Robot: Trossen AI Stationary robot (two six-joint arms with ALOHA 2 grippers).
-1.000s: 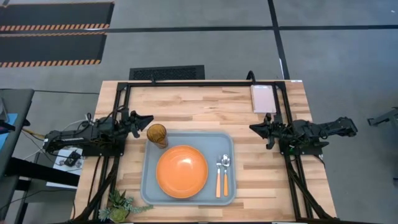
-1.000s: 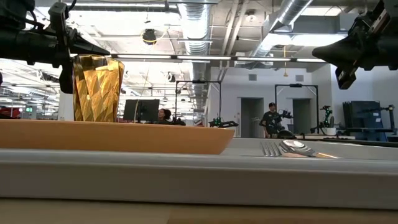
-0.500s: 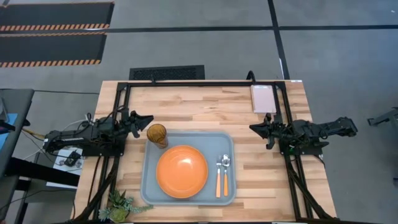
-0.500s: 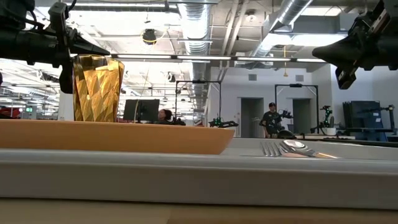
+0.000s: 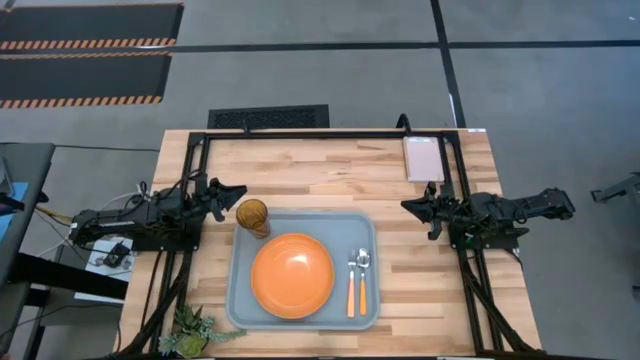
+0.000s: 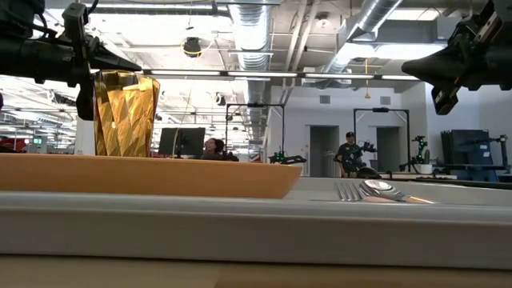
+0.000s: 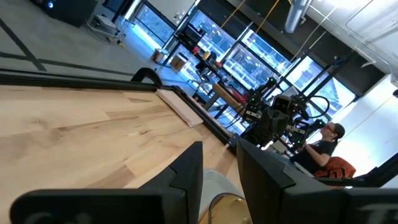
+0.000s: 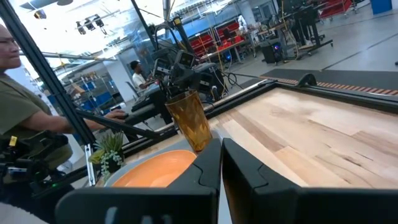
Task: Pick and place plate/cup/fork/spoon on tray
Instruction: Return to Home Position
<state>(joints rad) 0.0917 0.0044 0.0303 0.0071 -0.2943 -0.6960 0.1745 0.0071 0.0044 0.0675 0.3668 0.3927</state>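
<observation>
The grey-blue tray [image 5: 240,300] lies at the table's near middle. On it rest the orange plate [image 5: 292,275], flat on its base, the amber cup [image 5: 252,214], upright in the far left corner, and the fork [image 5: 352,285] and spoon [image 5: 363,280], side by side at the right. My left gripper [image 5: 238,190] hovers just left of and beyond the cup, slightly open and empty. My right gripper [image 5: 407,206] is shut and empty, right of the tray. The low view shows the cup [image 6: 126,114] behind the plate [image 6: 144,176].
A small pinkish-white pad [image 5: 422,158] lies at the table's far right. A small green plant [image 5: 195,328] stands at the near left corner. A black frame [image 5: 330,133] runs around the table's far edge and sides. People show in the room beyond.
</observation>
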